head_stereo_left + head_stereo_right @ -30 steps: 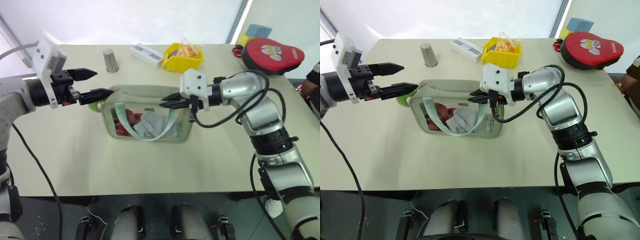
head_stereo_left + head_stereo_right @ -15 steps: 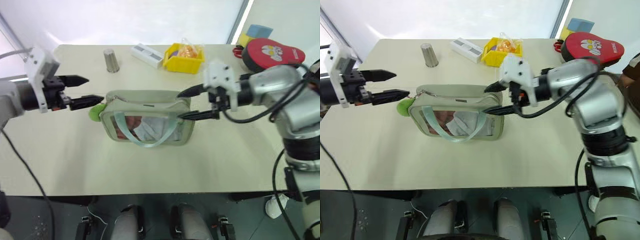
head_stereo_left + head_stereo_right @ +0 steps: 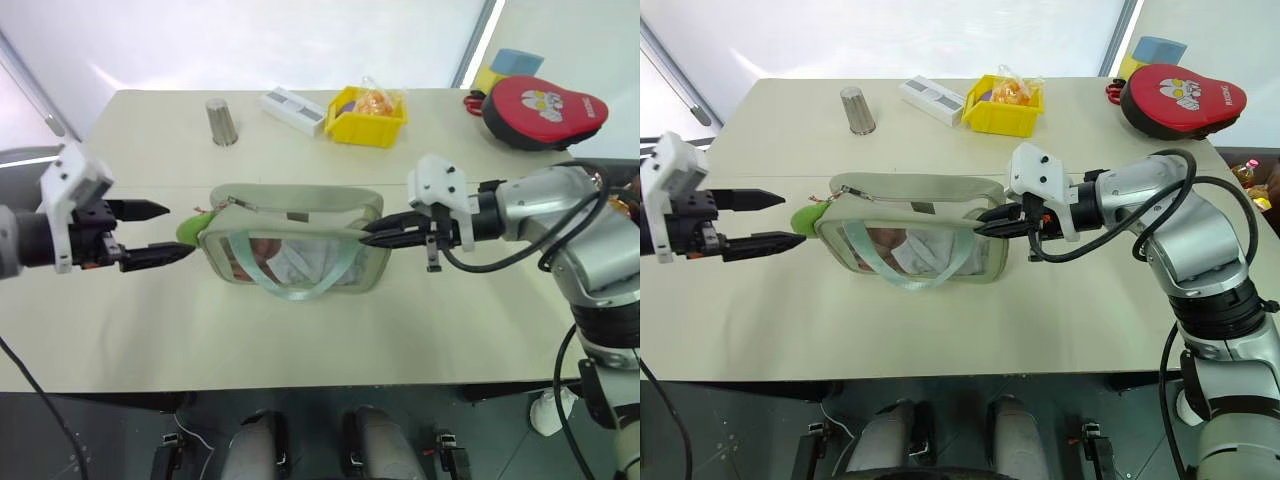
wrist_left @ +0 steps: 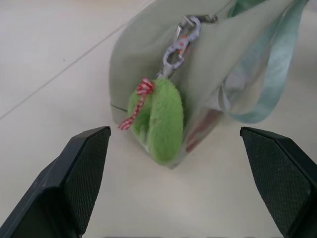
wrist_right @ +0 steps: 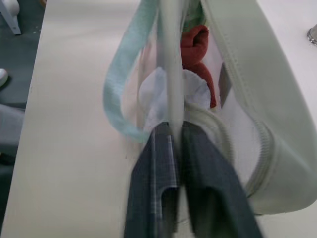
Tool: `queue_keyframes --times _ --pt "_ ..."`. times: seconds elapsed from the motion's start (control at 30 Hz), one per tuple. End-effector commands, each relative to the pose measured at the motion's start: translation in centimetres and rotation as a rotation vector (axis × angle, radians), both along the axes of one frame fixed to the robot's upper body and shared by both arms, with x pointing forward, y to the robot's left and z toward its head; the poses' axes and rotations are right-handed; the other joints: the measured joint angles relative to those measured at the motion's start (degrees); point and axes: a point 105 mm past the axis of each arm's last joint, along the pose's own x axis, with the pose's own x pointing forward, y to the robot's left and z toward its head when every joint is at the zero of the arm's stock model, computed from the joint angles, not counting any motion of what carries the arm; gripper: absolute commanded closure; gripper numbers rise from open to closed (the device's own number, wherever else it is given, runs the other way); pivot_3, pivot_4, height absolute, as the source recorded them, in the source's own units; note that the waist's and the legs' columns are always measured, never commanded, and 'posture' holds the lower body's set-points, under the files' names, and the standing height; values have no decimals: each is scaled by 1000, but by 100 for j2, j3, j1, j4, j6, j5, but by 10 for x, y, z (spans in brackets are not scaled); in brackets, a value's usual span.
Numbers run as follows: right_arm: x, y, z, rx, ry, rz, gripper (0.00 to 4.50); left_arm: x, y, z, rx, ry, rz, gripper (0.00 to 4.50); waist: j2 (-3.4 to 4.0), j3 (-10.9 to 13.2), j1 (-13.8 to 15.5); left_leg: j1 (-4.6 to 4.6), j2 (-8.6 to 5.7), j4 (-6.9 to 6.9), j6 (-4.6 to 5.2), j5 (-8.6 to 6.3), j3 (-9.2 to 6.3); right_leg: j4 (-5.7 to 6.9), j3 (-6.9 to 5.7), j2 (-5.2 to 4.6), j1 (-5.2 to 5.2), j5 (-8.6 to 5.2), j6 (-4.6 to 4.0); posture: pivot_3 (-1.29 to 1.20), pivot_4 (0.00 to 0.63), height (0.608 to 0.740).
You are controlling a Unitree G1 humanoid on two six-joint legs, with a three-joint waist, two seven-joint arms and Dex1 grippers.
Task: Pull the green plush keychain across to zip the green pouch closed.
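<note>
Green pouch point(image 3: 295, 240) at the counter point(image 3: 300, 330) centre, green plush keychain point(image 4: 161, 119) hanging at its 9 o'clock end. Right gripper point(image 5: 173, 163) is pinched on the pouch's 3 o'clock edge, apparently anchoring it. Left gripper point(image 3: 160, 232), fingers apart, faces the keychain; next: close on it, then pull across.

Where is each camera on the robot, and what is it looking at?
Eye views: on the head, looking down at the table; both arms show, left gripper open, right gripper.
Left wrist view: looks along its open fingers at the green plush keychain.
Right wrist view: looks along its fingers, shut on the green pouch edge.
Shared: the green pouch is in every view.
</note>
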Motion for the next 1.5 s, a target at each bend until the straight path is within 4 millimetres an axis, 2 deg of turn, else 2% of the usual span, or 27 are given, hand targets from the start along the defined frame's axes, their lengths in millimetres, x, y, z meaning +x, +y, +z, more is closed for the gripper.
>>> queue_keyframes --times 0.03,0.13,0.2,0.3,0.33,0.47,0.63,0.73,0.77,0.83,0.9,1.03,1.17,1.27,1.3,1.33,1.5 --pt "-1 2 5 0 -37 19 4430 7 1 0 32 -70 31 0 0 0 -1 -1 0 0 0 0 0 0 0 1 0 0 0 0 150 740" --pt "-1 2 5 -2 -39 22 4430 11 1 -7 43 -75 26 0 0 0 -8 0 -2 0 0 0 1 -1 0 1 0 0 0 0 150 740" --pt "-1 2 5 -3 -40 22 4500 13 1 -3 25 -84 32 550 0 0 -13 0 0 0 0 0 1 0 0 1 0 0 0 0 150 740" --pt "-1 2 4 -3 -42 21 4500 12 2 0 18 -80 18 1867 0 0 -13 0 1 0 0 0 1 0 0 -1 0 0 0 0 150 740" --pt "-1 2 4 -1 -42 20 4500 12 2 -1 18 -78 15 2487 0 0 -13 0 0 0 0 0 1 0 0 0 0 0 0 0 150 740" --pt "-1 2 4 0 -43 17 4500 15 3 -3 21 -78 11 4448 0 0 -11 0 0 0 0 0 1 0 0 0 0 0 0 0 150 740" --pt "-1 2 4 1 -49 8 4500 17 3 12 21 -103 -15 4448 -1 -1 -11 0 0 0 0 0 1 0 0 2 0 0 0 0 150 740" --pt "1 1 4 2 -56 0 4500 17 -3 38 11 -160 -52 4448 -3 -2 3 -1 0 0 0 0 1 0 -1 3 0 0 0 0 150 740" --pt "1 1 4 2 -58 -2 4500 18 -8 47 15 -189 -73 4448 -4 -2 7 -1 0 2 0 0 1 0 -2 5 0 0 0 0 150 740" --pt "3 0 4 2 -60 -8 4500 16 -31 60 48 -244 -160 4448 -5 -3 17 -1 -2 2 1 0 2 0 -2 5 0 0 0 0 150 740" --pt "4 0 3 1 -63 -10 4500 15 -51 62 98 -286 -229 4448 -5 -3 28 -1 -2 5 1 -1 1 0 -2 6 3 0 0 0 150 740" --pt "6 4 4 8 -71 -7 4500 14 -85 51 156 -324 -345 4448 -3 -4 11 4 -2 6 1 0 2 2 -1 10 7 0 0 0 150 740" --pt "7 4 4 11 -73 -11 4500 16 -91 40 222 -328 -379 4448 -3 -4 -24 4 2 8 0 0 2 3 2 14 6 0 0 0 150 740" --pt "8 4 4 11 -73 -15 4500 24 -86 36 260 -343 -359 3505 -2 -4 -13 4 2 12 1 0 1 3 1 14 8 0 0 0 150 740" --pt "8 4 3 11 -74 -16 4500 25 -84 38 266 -352 -354 3001 -3 -4 -12 5 2 14 1 -1 1 3 1 15 9 0 0 0 150 740" --pt "8 4 3 12 -74 -18 4500 26 -83 40 269 -360 -350 2702 -3 -4 -13 4 2 14 1 -1 1 3 1 16 9 0 0 0 150 740" --pt "9 4 1 13 -71 -18 4500 24 -70 53 308 -368 -317 345 -3 -4 -19 0 3 21 2 -2 -2 3 1 18 9 0 0 0 150 740"
